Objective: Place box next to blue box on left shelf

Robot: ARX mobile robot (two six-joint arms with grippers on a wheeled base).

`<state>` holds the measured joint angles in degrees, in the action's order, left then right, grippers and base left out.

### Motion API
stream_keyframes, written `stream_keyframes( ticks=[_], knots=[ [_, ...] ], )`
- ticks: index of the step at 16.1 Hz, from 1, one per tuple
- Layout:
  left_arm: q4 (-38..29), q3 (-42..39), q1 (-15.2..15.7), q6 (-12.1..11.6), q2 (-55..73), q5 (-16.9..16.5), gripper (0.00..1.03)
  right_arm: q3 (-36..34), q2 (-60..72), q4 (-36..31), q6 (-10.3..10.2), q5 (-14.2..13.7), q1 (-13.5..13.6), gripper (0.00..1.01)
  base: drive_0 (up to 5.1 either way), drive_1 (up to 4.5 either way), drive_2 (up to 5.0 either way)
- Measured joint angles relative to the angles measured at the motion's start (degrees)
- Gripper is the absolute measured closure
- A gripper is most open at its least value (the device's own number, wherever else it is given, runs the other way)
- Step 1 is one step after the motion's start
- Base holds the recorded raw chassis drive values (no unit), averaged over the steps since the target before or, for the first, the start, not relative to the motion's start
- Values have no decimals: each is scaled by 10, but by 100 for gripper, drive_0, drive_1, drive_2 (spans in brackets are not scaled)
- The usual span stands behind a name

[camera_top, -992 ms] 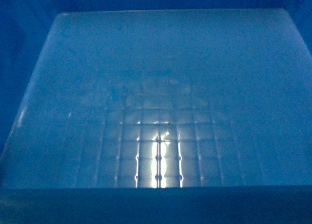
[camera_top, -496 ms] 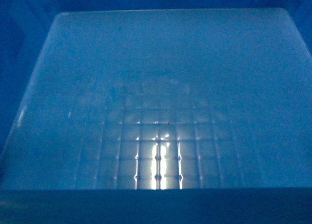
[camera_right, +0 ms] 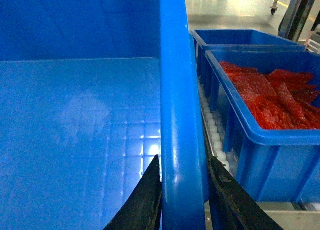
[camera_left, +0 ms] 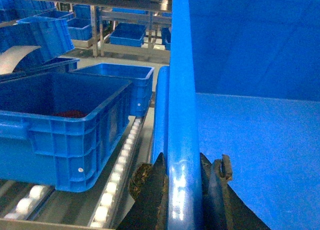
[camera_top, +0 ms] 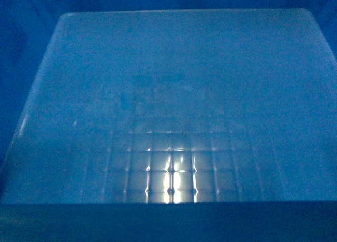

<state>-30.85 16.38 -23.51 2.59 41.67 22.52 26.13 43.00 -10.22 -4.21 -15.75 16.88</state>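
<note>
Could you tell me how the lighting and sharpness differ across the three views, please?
Head view: dim and hazy, filled by the box floor, with a bright glare patch near the bottom. Left wrist view: well lit; rim sharp, far shelves soft. Right wrist view: bright, with soft reflections on the floor; the red contents look well exposed.

neighbouring crates (camera_left: pixel 65 135) (camera_right: pixel 265 125) flanking box (camera_top: pixel 174 94), narrow roller gaps
</note>
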Motion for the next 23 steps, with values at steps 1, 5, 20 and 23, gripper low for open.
stream_keyframes(
  ticks=[1, 5, 20, 23],
  knots=[
    [0, 0, 0, 0, 0, 0, 93, 0, 0, 0, 0, -1, 0, 81, 0, 411, -410],
    [0, 0, 0, 0, 0, 0, 93, 0, 0, -2, 0, 0, 0, 81, -1, 312, -313],
    [0, 0, 0, 0, 2, 0, 93, 0, 0, 1, 0, 0, 0, 81, 0, 0, 0],
    [0, 0, 0, 0, 2, 0, 93, 0, 0, 1, 0, 0, 0, 81, 0, 0, 0]
  ],
)
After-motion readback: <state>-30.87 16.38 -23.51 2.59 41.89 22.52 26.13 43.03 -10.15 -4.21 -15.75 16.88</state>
